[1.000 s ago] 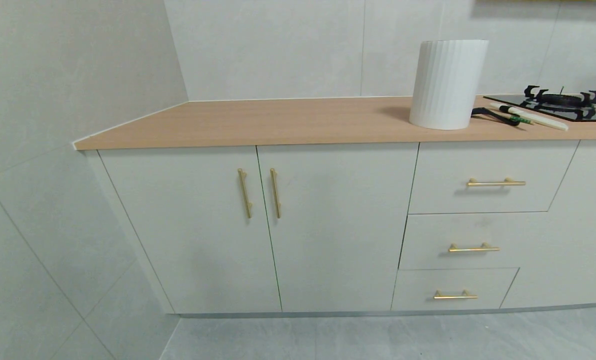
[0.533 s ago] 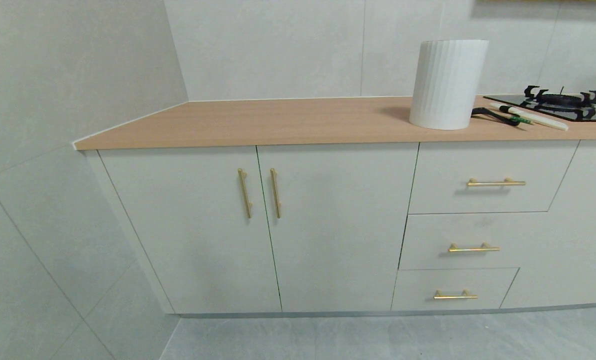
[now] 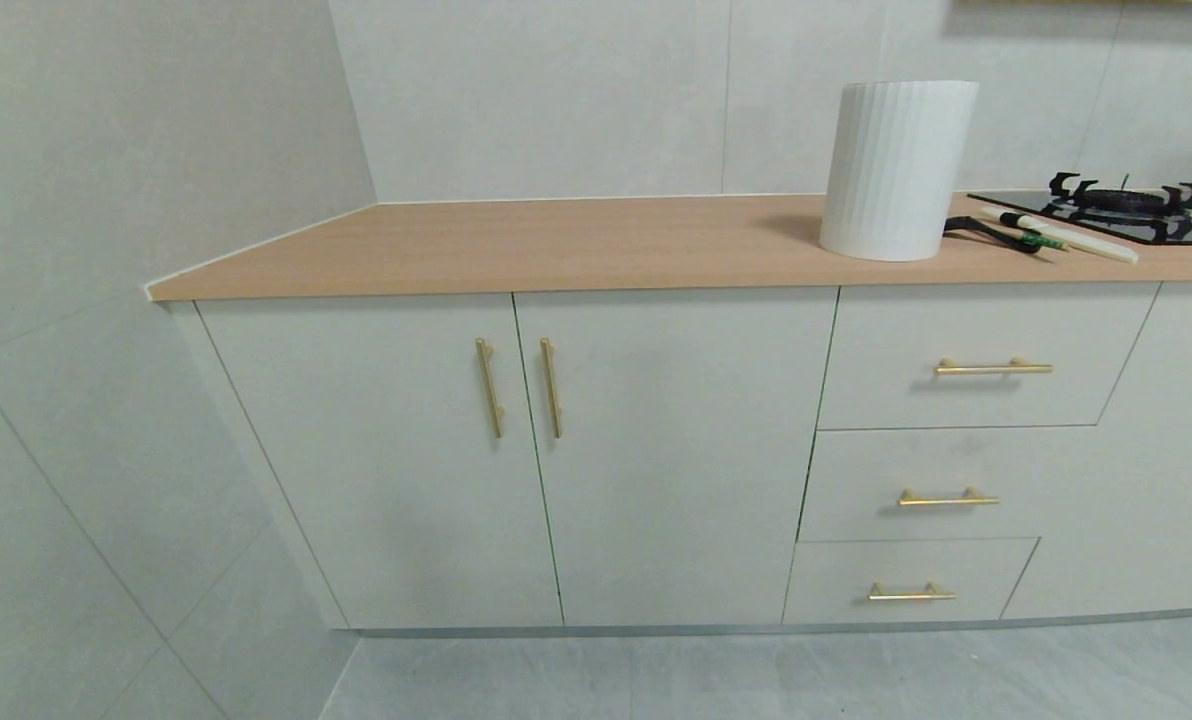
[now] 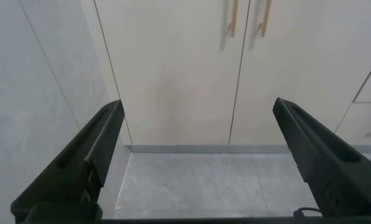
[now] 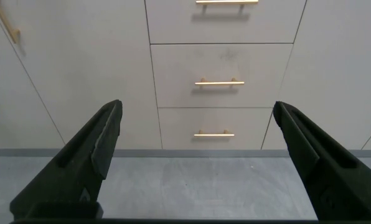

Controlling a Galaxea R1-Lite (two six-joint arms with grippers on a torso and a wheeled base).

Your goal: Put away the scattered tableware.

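A tall white ribbed holder [image 3: 896, 168] stands on the wooden countertop [image 3: 556, 245] toward the right. Beside it lie scattered utensils: a black-handled piece [image 3: 991, 232] and a cream-handled one [image 3: 1066, 235] with green marking, next to the stove. My left gripper [image 4: 198, 115] hangs low and open before the cabinet doors [image 4: 248, 68], nothing between its fingers. My right gripper [image 5: 198, 115] is also open and empty, low in front of the drawers [image 5: 220, 74].
A black gas stove [image 3: 1136, 205] sits at the counter's far right. Below are two cabinet doors with gold handles [image 3: 521, 385] and three drawers [image 3: 956, 430]. A tiled wall closes off the left side [image 3: 106, 200]. Grey floor [image 3: 756, 675] lies in front.
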